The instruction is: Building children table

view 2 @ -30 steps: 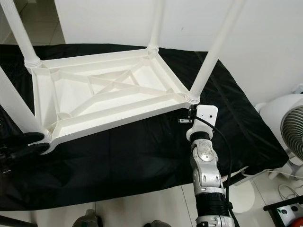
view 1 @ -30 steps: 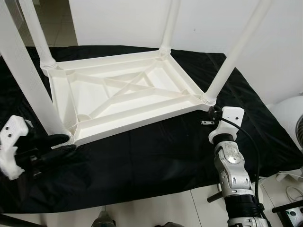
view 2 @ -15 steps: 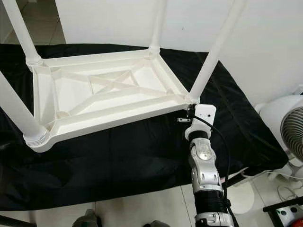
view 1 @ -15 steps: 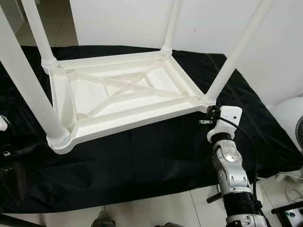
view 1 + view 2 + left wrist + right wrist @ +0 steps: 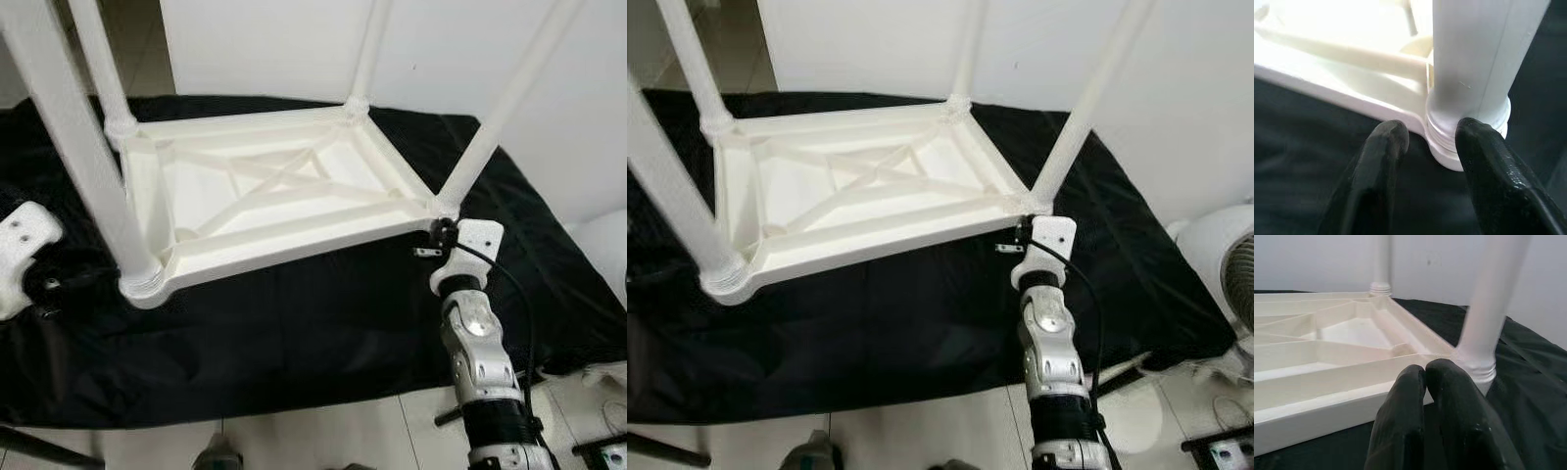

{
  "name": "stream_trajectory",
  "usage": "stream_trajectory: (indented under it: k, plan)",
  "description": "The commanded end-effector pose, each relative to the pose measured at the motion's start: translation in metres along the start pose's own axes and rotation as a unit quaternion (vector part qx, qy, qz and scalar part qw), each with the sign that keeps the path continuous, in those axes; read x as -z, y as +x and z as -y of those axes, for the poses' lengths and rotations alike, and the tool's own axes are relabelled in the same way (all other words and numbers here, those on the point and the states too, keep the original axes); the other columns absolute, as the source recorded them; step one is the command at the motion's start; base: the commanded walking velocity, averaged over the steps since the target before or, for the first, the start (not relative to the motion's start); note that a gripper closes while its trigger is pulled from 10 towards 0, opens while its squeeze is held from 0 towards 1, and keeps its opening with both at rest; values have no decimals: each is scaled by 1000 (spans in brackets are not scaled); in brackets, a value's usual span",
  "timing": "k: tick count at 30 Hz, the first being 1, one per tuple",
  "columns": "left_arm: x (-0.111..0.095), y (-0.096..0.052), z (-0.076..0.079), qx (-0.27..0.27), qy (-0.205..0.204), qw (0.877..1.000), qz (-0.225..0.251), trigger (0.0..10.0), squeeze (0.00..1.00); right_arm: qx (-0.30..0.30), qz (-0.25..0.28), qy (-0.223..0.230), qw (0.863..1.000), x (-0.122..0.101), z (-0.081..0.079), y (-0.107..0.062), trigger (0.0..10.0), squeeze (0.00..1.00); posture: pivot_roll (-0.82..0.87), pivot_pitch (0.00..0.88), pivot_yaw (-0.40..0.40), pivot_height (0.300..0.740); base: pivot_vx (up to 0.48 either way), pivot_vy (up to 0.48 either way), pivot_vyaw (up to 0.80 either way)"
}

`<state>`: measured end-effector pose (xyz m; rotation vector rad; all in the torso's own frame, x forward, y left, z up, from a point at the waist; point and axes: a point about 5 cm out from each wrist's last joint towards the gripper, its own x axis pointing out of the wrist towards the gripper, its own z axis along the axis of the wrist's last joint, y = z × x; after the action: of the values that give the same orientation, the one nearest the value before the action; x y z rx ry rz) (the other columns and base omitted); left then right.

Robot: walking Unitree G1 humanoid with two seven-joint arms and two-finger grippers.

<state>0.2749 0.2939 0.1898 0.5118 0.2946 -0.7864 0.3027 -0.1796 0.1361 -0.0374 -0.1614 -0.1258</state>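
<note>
A white plastic table [image 5: 274,196] was seen lying upside down on a black cloth [image 5: 323,323], its ribbed underside turned up and its four legs standing upward from the corners. The cloth was spread over a raised surface above a pale tiled floor [image 5: 333,446], with a white wall [image 5: 470,49] rising just behind the table.

The left gripper [image 5: 1427,134] was held low at the table's near left corner, just to the left of the base of the near left leg [image 5: 83,157]. Its two black fingers [image 5: 1383,161] were spread apart, with nothing clamped between them; the tips sat close to the ringed collar where that leg joined the corner, and whether they touched it could not be told.

The right gripper [image 5: 1425,377] was held at the table's near right corner, beside the foot of the near right leg [image 5: 490,127]. Its fingers were pressed together tip to tip, and nothing could be seen held between them. They sat just in front of the table's rim [image 5: 1327,406].

Part of a white fan [image 5: 1215,264] was seen on the floor to the right of the table, beyond the edge of the cloth
</note>
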Motion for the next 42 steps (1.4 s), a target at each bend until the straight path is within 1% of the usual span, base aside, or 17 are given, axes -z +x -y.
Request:
stream_trajectory:
  k: [1, 4, 9, 13, 14, 17, 18, 21, 23, 24, 26, 29, 32, 34, 36, 39, 42]
  plan:
    - [-4, 9, -10, -128, 12, 992, 9, 10000, 0, 11, 3, -1, 1000, -1, 6, -1, 10000, 0, 186, 43, -78, 740, 0, 0, 0]
    - [0, 12, -7, -107, 17, 994, 2, 10000, 0, 18, 2, -1, 1000, -1, 9, -4, 10000, 0, 178, 46, -74, 740, 0, 0, 0]
    - [9, 10, -14, -119, 34, 992, -34, 10000, 0, 21, 2, -2, 1000, 0, 11, -6, 10000, 0, 175, 50, -73, 740, 0, 0, 0]
    - [9, 10, -19, -118, 39, 992, -32, 10000, 0, 20, 1, -3, 1000, 0, 10, -6, 10000, 0, 175, 49, -74, 740, 0, 0, 0]
    - [5, 10, -16, -101, 40, 994, -15, 10000, 0, 20, 1, -3, 1000, 0, 10, -6, 10000, 0, 176, 49, -77, 740, 0, 0, 0]
    - [0, 12, -16, -101, 43, 994, 3, 10000, 0, 18, 0, -3, 1000, 0, 9, -6, 10000, 0, 178, 48, -78, 740, 0, 0, 0]
    - [1, 13, -18, -107, 57, 993, -7, 10000, 0, 16, 1, -3, 1000, 0, 8, -5, 10000, 0, 181, 46, -81, 740, 0, 0, 0]
    - [3, 13, -19, -112, 67, 991, -18, 10000, 0, 15, 1, -2, 1000, -1, 8, -4, 10000, 0, 181, 46, -81, 740, 0, 0, 0]
    - [5, 14, -24, -132, 71, 988, -27, 10000, 0, 13, 1, -2, 1000, -1, 7, -4, 10000, 0, 180, 41, -85, 740, 0, 0, 0]
    - [2, 14, -35, -176, 82, 980, -33, 10000, 0, 10, 1, -2, 1000, -1, 6, -3, 10000, 0, 185, 36, -92, 740, 0, 0, 0]
    - [2, 14, -35, -176, 82, 980, -33, 10000, 0, 10, 1, -2, 1000, -1, 6, -3, 10000, 0, 185, 36, -92, 740, 0, 0, 0]
    - [-10, 19, -48, -226, 82, 971, -2, 10000, 0, 5, 2, -2, 1000, -1, 4, -2, 10000, 0, 180, 33, -95, 740, 0, 0, 0]
    - [-12, 20, -49, -234, 80, 969, 7, 10000, 0, 4, 2, -2, 1000, -2, 4, -2, 10000, 0, 177, 33, -97, 740, 0, 0, 0]
    - [-16, 27, -51, -247, 67, 966, 27, 10000, 0, 3, 1, -3, 1000, -2, 4, -2, 10000, 0, 168, 36, -102, 740, 0, 0, 0]
    - [-21, 35, -49, -244, 56, 967, 54, 10000, 0, 2, -1, -4, 1000, -1, 4, -3, 10000, 0, 164, 38, -104, 740, 0, 0, 0]
    - [-22, 38, -47, -239, 51, 968, 62, 10000, 0, 1, -1, -4, 1000, -1, 4, -4, 10000, 0, 159, 41, -105, 740, 0, 0, 0]
    - [-28, 51, -36, -190, 17, 975, 118, 10000, 0, 1, -3, -6, 1000, -1, 5, -5, 10000, 0, 147, 49, -102, 740, 0, 0, 0]
